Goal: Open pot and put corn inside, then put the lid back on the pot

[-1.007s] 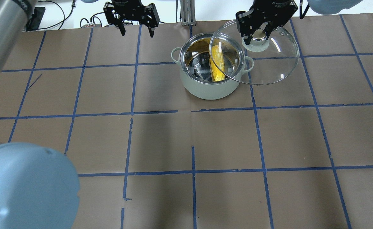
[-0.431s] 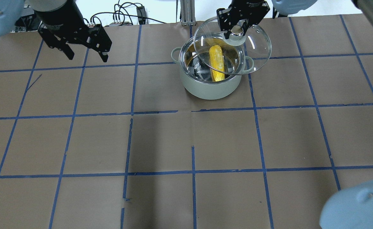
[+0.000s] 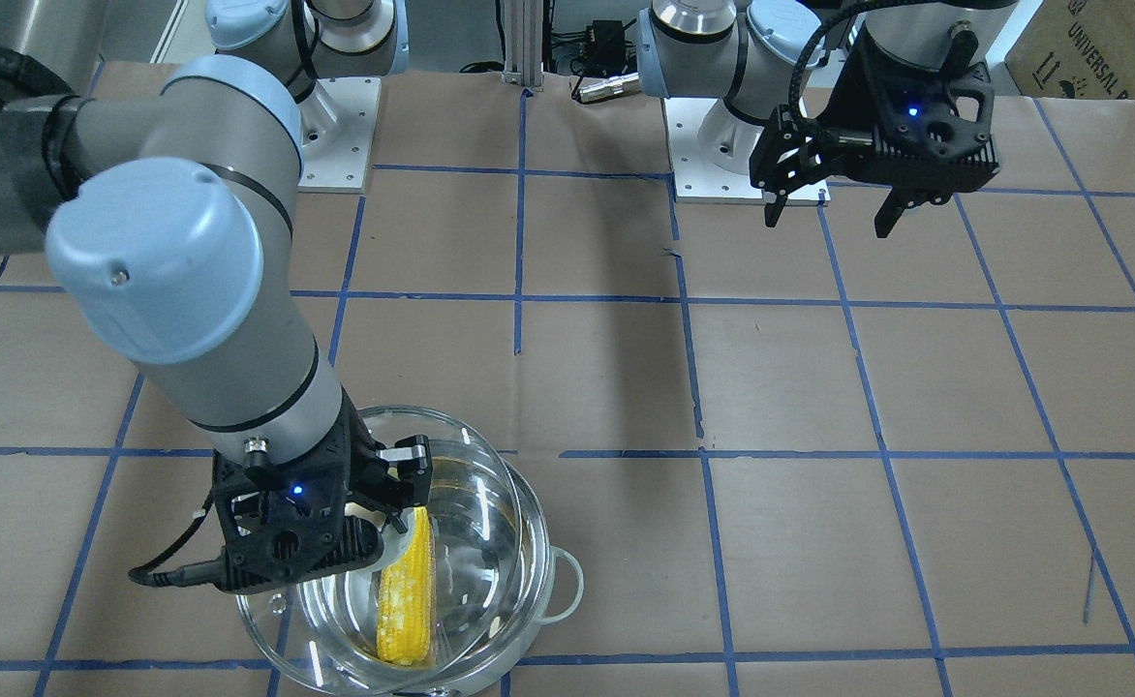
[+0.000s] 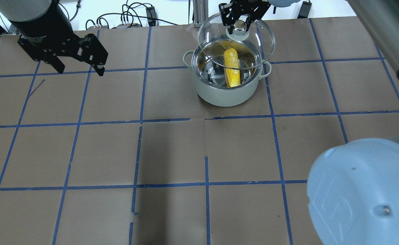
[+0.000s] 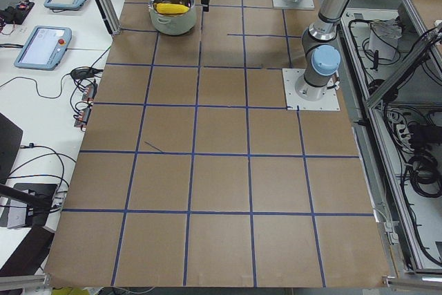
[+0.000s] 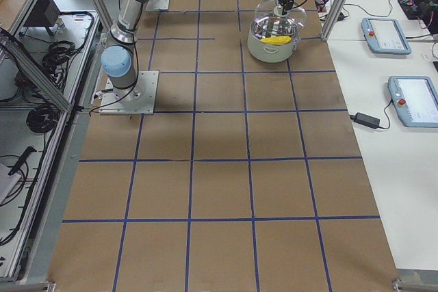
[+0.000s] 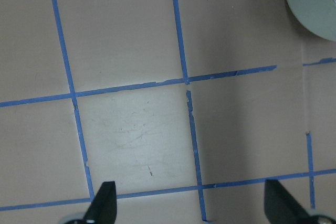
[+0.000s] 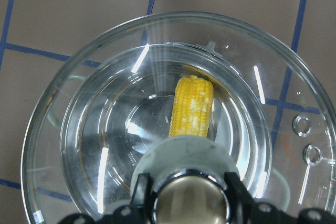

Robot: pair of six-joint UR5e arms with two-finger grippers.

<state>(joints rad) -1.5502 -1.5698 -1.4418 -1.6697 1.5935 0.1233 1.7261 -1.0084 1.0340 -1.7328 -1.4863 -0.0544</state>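
Above the pot point(image 4: 225, 97) holding corn point(image 4: 232, 68), right fingers point(image 8: 236, 196) pinch the lid point(image 4: 265, 44); left fingers point(image 4: 99, 68) spread.

The setting is a robotics laboratory test cell. The table point(image 5: 221, 129) is covered in brown paper marked with a blue tape grid point(image 5: 193, 155). The arm bases point(image 5: 322, 67) are bolted to metal mounting plates point(image 5: 312, 94). Teach pendants point(image 6: 385, 35) lie on the white bench at the right of the exterior right view. Aluminium framing point(image 6: 35, 68) and loose cables point(image 5: 418, 174) line the opposite edge.
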